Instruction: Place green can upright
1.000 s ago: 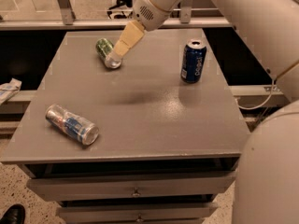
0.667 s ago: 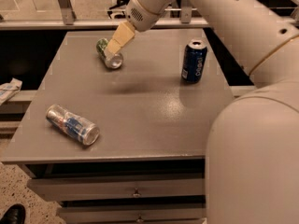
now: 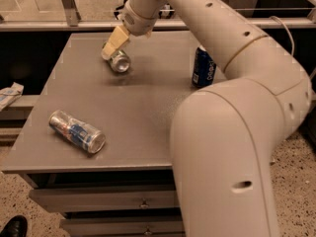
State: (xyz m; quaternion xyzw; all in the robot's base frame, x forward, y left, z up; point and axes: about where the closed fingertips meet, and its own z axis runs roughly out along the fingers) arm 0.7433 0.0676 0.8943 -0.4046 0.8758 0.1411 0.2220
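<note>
The green can [image 3: 120, 62] lies on its side at the back left of the grey table [image 3: 143, 107], its silver end facing me. My gripper [image 3: 113, 44] is open above the can's far end, reaching down over it from behind and hiding most of its green body. It does not have hold of the can.
A dark blue can [image 3: 202, 67] stands upright at the back right, partly hidden by my arm [image 3: 222, 132], which fills the right of the view. A silver can with a blue-and-red label [image 3: 77, 131] lies on its side at the front left. A railing [image 3: 49, 24] runs behind the table.
My gripper has moved left and down towards the far end of the green can. My arm has swung across the right side of the view and now partly hides the blue can.
</note>
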